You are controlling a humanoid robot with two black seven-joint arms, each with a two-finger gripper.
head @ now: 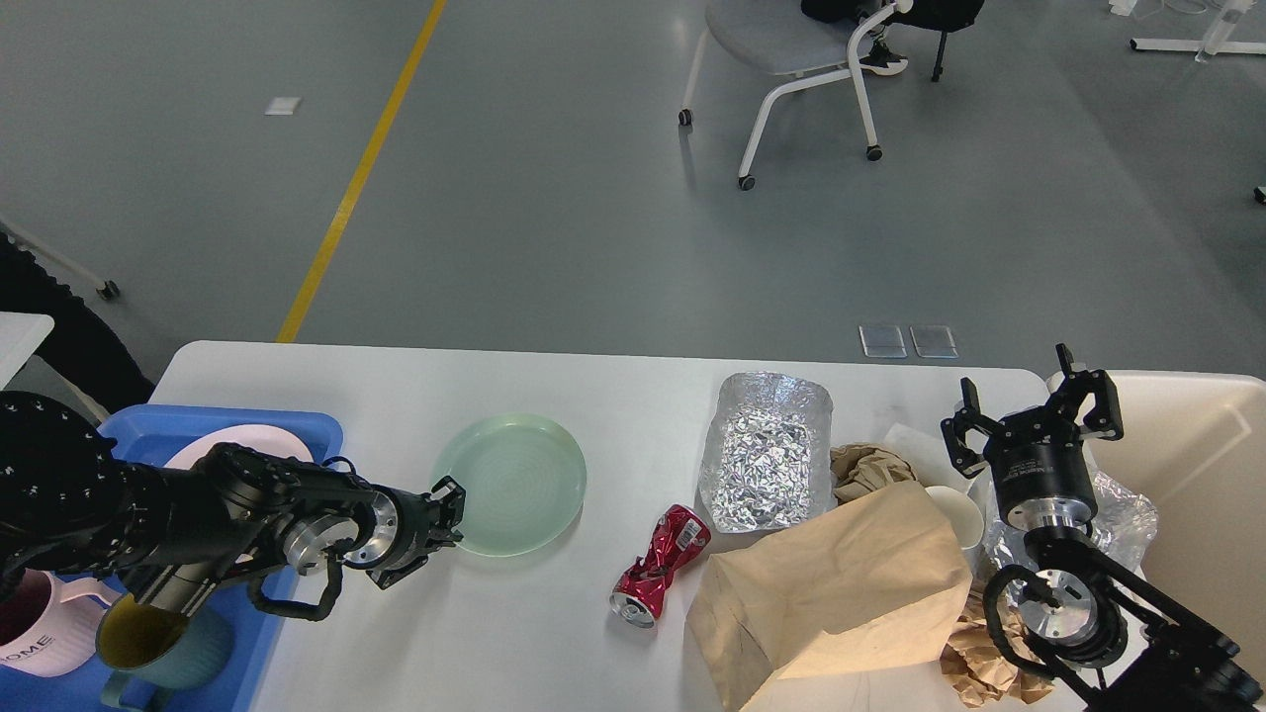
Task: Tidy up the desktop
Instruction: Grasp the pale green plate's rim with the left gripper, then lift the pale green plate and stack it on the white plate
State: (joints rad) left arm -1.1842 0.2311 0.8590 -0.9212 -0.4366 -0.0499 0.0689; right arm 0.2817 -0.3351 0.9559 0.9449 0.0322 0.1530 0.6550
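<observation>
The white desktop (613, 386) holds a pale green plate (514, 485) left of centre. My left gripper (447, 511) sits at the plate's left rim, its fingers closed over the rim, and the plate looks slightly tilted. A crushed red can (661, 566), a foil tray (771, 450), a brown paper bag (841, 593), crumpled brown paper (870, 465) and a white paper cup (957, 509) lie to the right. My right gripper (1029, 410) points forward above the cup, open and empty.
A blue tray (148, 425) at the left edge holds a pink plate (237, 445), a pink mug (30, 633) and a teal mug (148, 633). A beige bin (1197, 465) stands at the right. Clear plastic wrap (1128, 514) lies beside it. A chair (791, 59) stands beyond the table.
</observation>
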